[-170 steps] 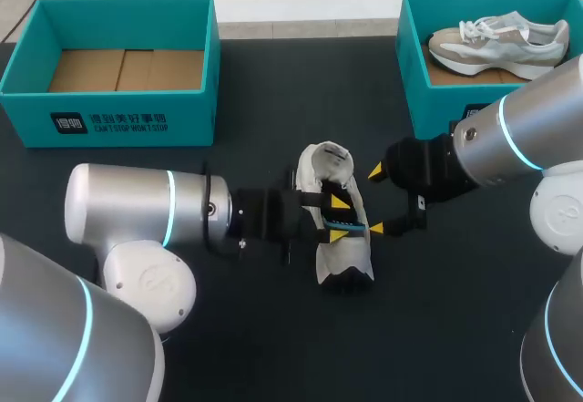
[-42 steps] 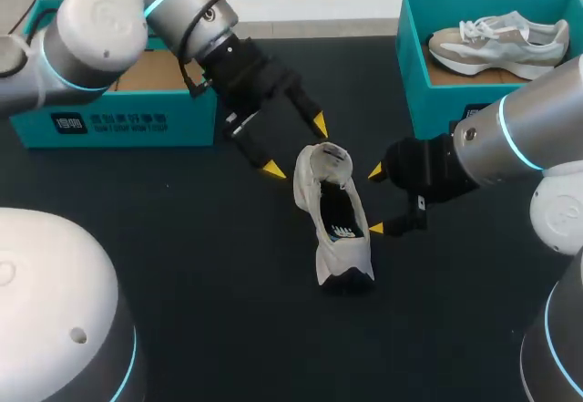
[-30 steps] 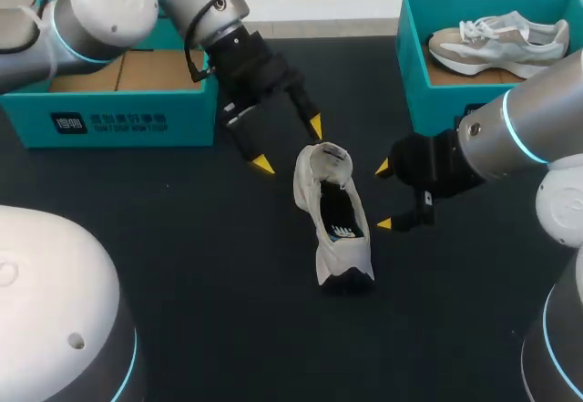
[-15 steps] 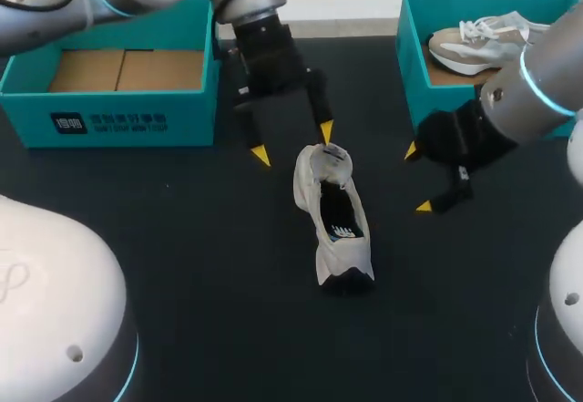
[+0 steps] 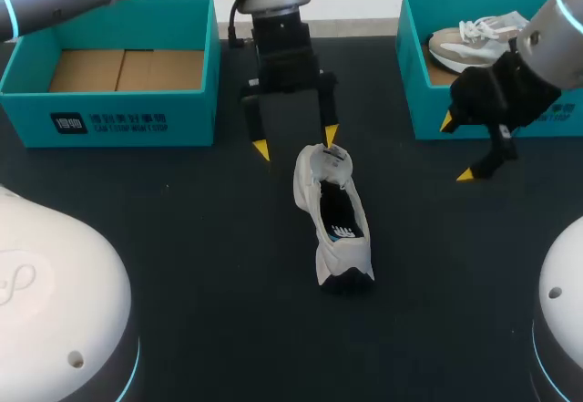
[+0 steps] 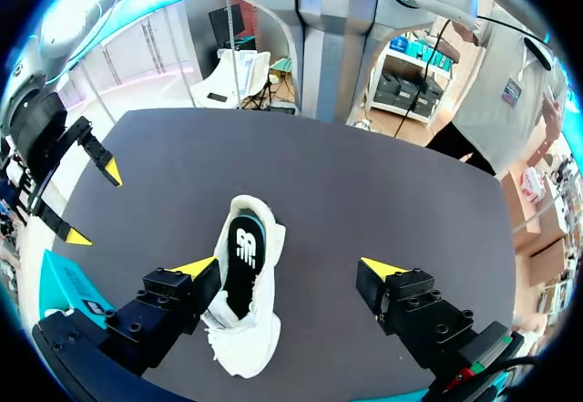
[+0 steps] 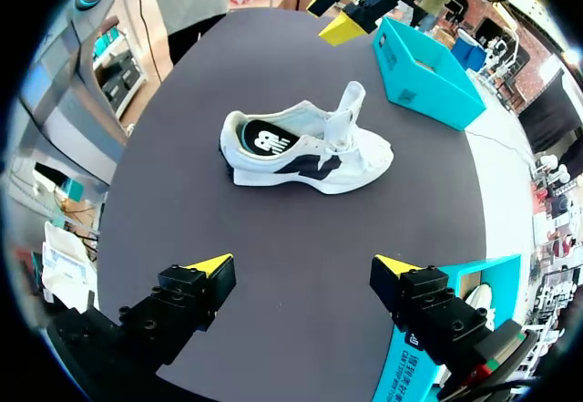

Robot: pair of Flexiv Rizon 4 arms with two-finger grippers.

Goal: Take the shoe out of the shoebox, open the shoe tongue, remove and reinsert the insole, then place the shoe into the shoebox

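Note:
A white shoe with a dark side panel stands upright on the black table between the two boxes, tongue raised, insole showing inside. My left gripper hangs open over its far end, one yellow tip just above the tongue. In the left wrist view the shoe lies under the open gripper, close to one finger. My right gripper is open and empty, well right of the shoe, by the right shoebox. The right wrist view has the shoe far ahead of that gripper.
The left teal shoebox holds only cardboard. A second grey-and-white shoe lies in the right shoebox. My right gripper also shows in the left wrist view, beyond the shoe and to one side. Bare black tabletop surrounds the shoe.
My left arm has swung round from the shoe's left to its far end, gripper turned to point down. My right arm has drawn back to the right, away from the shoe. The shoe stayed put.

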